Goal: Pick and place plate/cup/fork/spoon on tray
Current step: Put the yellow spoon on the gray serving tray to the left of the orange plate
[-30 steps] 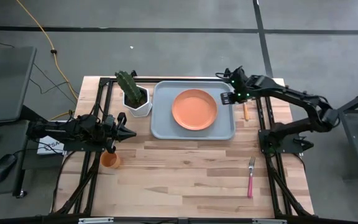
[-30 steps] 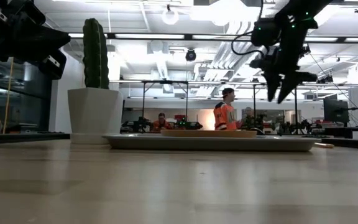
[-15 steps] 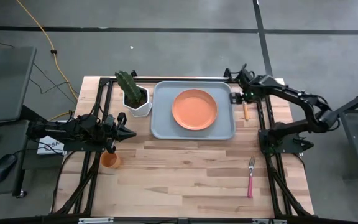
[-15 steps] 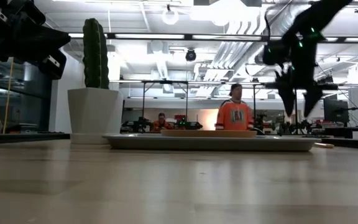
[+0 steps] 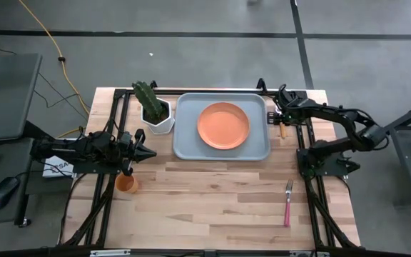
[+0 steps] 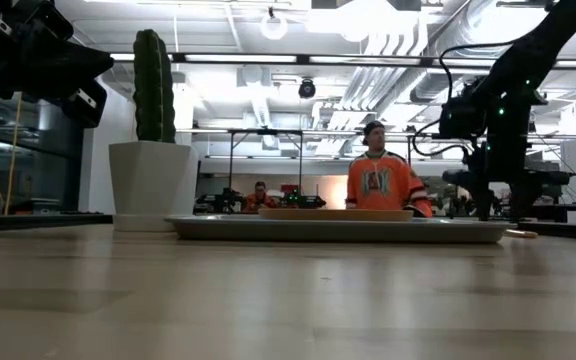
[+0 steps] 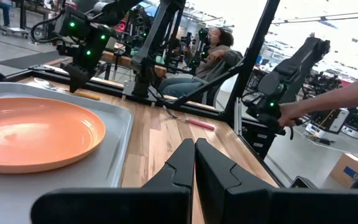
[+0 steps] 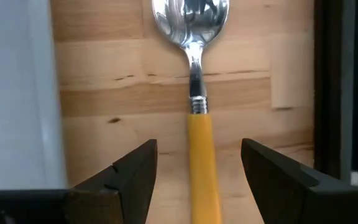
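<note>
With plate already on tray, now picking spoon, lying just beside tray: right gripper spread astride handle. Next: lower, pinch, lift.

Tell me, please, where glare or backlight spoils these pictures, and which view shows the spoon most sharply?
Low view: bright ceiling lights backlight the scene, so the right gripper and the cactus read as dark shapes. Left wrist view: the far windows wash out. Right wrist view: evenly lit, the spoon crisp, its bowl mirroring the room.
</note>
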Available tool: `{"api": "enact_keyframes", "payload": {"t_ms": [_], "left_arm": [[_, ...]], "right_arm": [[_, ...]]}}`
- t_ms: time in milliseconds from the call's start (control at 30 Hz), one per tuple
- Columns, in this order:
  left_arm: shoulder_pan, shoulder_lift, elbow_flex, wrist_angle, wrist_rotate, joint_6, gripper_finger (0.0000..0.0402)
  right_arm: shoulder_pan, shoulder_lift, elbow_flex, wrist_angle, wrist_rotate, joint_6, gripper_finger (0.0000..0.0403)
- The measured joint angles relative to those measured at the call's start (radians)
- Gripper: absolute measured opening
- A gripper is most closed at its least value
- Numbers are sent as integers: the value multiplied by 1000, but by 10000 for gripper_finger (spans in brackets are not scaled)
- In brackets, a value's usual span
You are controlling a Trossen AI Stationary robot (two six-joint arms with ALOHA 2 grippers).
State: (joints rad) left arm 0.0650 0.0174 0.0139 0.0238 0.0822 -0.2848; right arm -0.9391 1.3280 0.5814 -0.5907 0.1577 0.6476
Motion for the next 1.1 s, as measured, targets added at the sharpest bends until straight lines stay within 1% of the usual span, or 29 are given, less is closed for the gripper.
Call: {"api": "enact_keyframes", "payload": {"t_ms": [100, 233, 567, 667, 733, 800, 1033, 1067, 1100], "left_arm": [[0, 0, 0, 0, 0, 0, 1], [0, 0, 0, 0, 0, 0, 1], [0, 0, 0, 0, 0, 0, 1], [0, 0, 0, 0, 0, 0, 1], [0, 0, 0, 0, 0, 0, 1], [0, 0, 0, 0, 0, 0, 1], [0, 0, 0, 0, 0, 0, 1], [0, 0, 0, 0, 0, 0, 1], [0, 0, 0, 0, 0, 0, 1]], "right_arm": [[-25, 54, -1, 8, 4, -39, 225], [-45, 102, 5, 19, -36, -72, 224], [-46, 88, 1, 20, -52, -99, 224], [-46, 88, 1, 18, -54, -98, 215], [-45, 88, 1, 11, -54, -99, 197], [-45, 88, 1, 10, -56, -99, 170], [-44, 88, 1, 9, -57, -81, 39], [-44, 87, 2, 8, -57, -84, 25], [-44, 84, 1, 7, -57, -87, 20]]}}
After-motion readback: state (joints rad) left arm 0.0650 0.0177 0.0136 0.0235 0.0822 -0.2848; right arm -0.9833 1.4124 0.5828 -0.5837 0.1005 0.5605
